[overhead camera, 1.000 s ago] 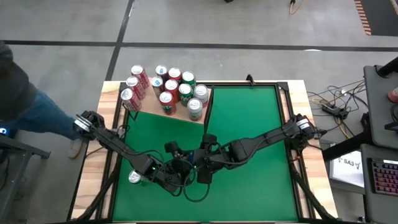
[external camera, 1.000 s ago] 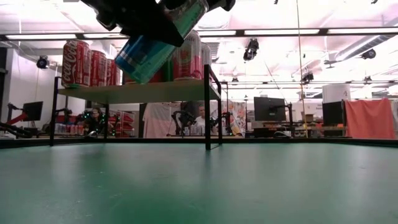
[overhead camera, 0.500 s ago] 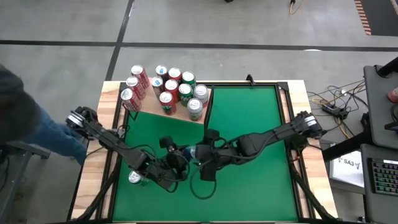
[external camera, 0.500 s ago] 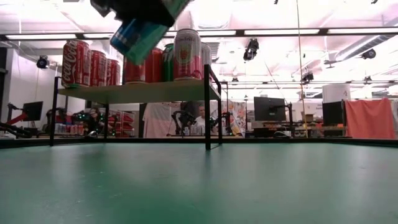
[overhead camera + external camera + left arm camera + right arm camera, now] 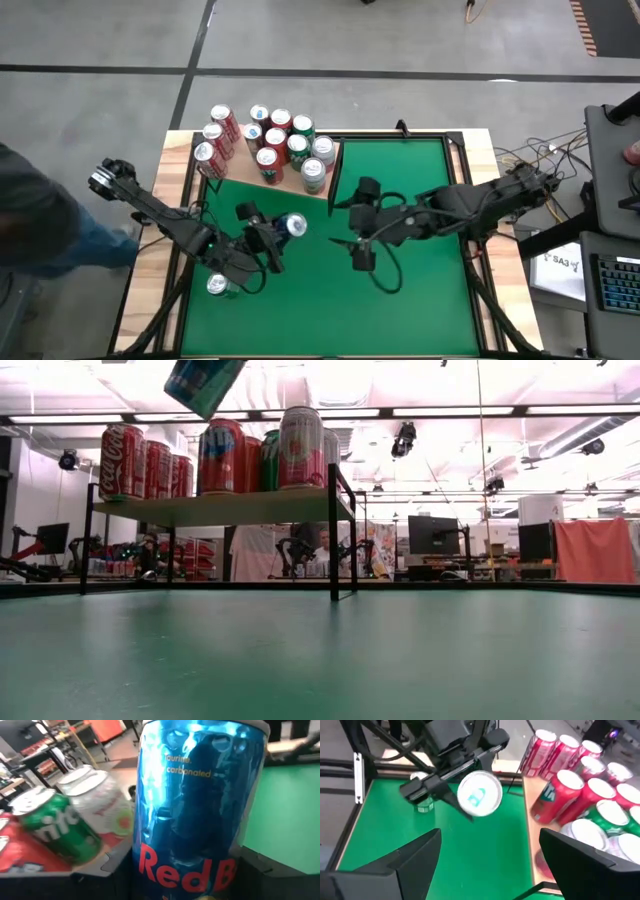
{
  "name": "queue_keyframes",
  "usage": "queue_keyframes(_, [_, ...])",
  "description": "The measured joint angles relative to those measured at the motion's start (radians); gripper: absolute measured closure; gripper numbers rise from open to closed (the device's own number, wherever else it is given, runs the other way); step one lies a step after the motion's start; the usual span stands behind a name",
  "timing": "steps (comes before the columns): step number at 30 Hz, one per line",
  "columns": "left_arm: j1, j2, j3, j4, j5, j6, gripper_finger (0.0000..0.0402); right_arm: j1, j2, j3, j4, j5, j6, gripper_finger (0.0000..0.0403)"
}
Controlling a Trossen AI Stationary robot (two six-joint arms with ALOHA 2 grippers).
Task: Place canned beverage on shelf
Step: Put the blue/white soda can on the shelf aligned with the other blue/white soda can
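Note:
A blue energy-drink can [image 5: 195, 810] hangs high over the green table [image 5: 400, 200] with my left gripper [image 5: 262, 242] shut on it; its silver top [image 5: 480, 794] faces my right gripper. In the low view the can [image 5: 205, 380] is tilted, higher than the cans on the shelf. The shelf [image 5: 285, 182], a pale board on dark legs [image 5: 220, 508], stands at the far left and carries several red, green and white cans [image 5: 270, 140]. My right gripper [image 5: 490, 865] is open to the right of the can [image 5: 358, 232], touching nothing. My left gripper holds the can by its body [image 5: 278, 234], back from the top end, coming at it from the table's left side. The top end [image 5: 296, 225] sticks out past the fingers toward the right. The can is lifted clear and tilted; the fingers show on both sides of it in the left wrist view.
A further can [image 5: 217, 285] stands on the table near the left edge, under my left arm. The green surface right of the shelf is bare. A person [image 5: 30, 220] stands beyond the table's left side; cables and a keyboard lie on the right.
My left gripper has risen with the can and carried it toward the shelf at the far left; the can stays tilted and has climbed above the shelf cans. My right gripper has come away from the can's top end and drawn back up and toward the right edge.

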Motion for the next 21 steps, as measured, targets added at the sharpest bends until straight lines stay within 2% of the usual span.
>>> queue_keyframes(5, [0.010,-0.124,-0.100,0.116,-0.035,0.060,0.0195,0.000,-0.058,-0.041,0.007,0.000,-0.020,0.0076])
queue_keyframes(9, [0.046,-0.233,-0.210,0.310,-0.039,0.129,0.0195,0.000,-0.086,-0.085,0.019,0.000,-0.020,0.0076])
queue_keyframes(12, [0.082,-0.310,-0.296,0.465,-0.080,0.148,0.0195,0.000,-0.093,-0.124,0.061,0.000,-0.028,0.0076])
queue_keyframes(21, [0.100,-0.442,-0.468,0.525,-0.172,0.101,0.0195,0.000,-0.093,-0.189,0.108,0.000,-0.037,0.0075])
